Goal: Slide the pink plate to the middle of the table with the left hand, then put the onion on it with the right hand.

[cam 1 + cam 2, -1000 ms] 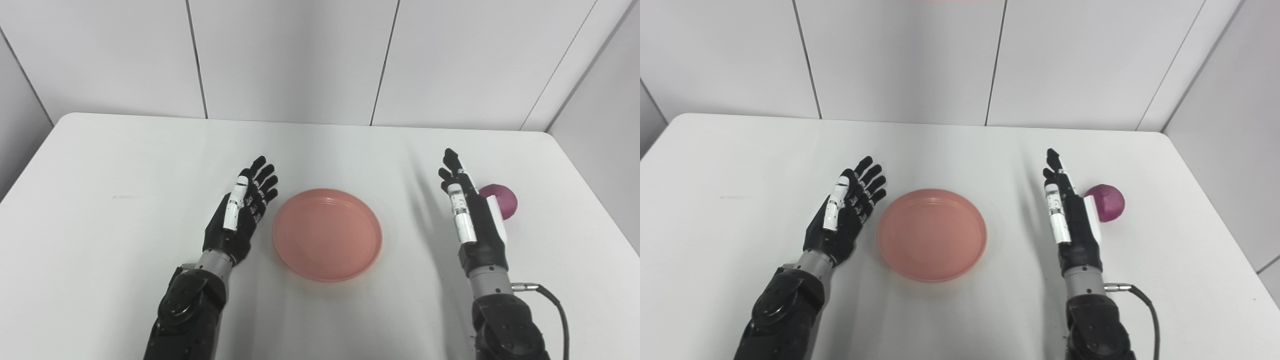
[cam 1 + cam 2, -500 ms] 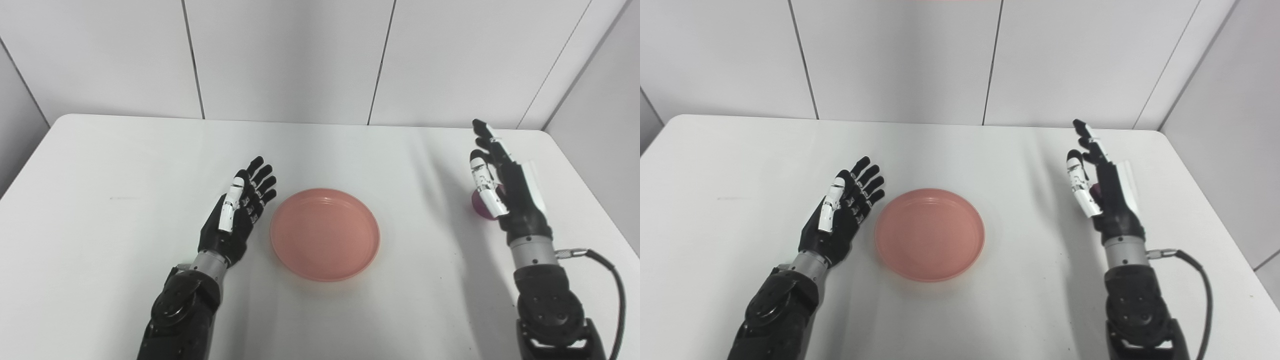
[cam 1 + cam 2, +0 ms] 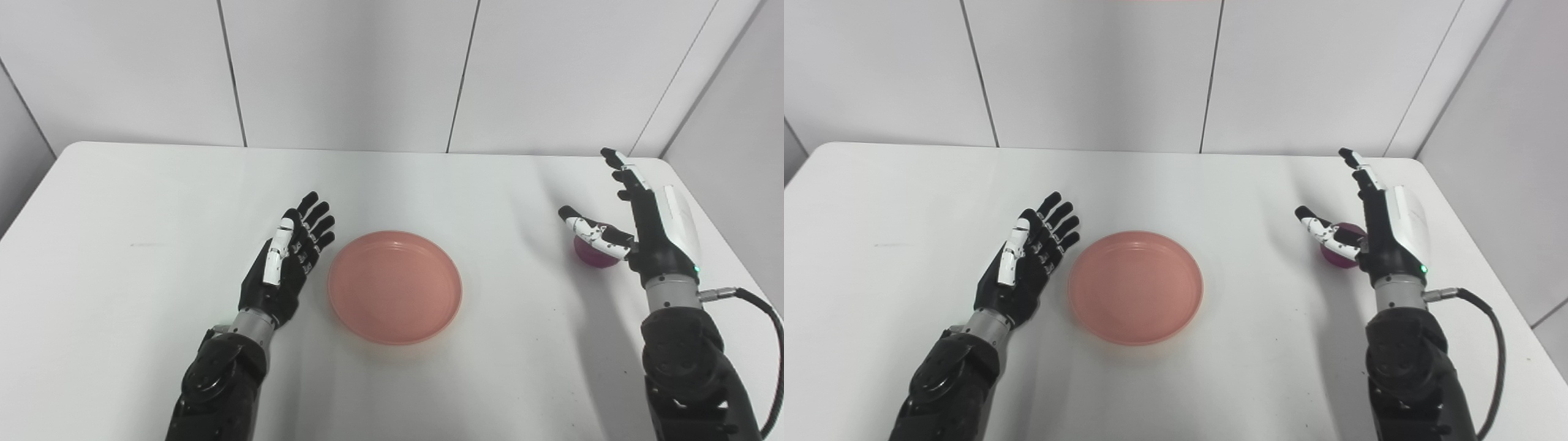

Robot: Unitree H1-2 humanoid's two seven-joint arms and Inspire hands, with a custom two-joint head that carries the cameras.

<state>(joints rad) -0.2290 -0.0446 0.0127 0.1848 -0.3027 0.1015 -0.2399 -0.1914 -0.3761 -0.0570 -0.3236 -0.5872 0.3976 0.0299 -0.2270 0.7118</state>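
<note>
So from my seat at the controls, the white matte rectangular table (image 3: 153,202) has loads of bare room on the left half and along the back by the pale panelled wall (image 3: 343,67). The right side is tighter: the small round purple onion (image 3: 593,252) sits near the right edge, toward the back corner, well apart from the plate.

The shallow round pink plastic plate (image 3: 395,286) is flat on the table roughly in the middle, with open surface all round its raised rim.

My left hand (image 3: 285,266) is just beside the plate's left rim, not touching as far as I can see. Palm faces up and toward the plate, fingers (image 3: 315,220) spread and pointing away from me, nothing in it.

My right hand (image 3: 643,226) stands on edge right at the onion, white back shell facing the table's right edge, fingers pointing up and back, thumb (image 3: 591,228) stretched out leftward across the top of the onion. It's wide apart, not clamped on anything. I can't tell if the thumb actually touches the onion, since it covers part of it in both views.

Hands are glossy black with white segments. A black cable (image 3: 765,318) loops off the right wrist.
</note>
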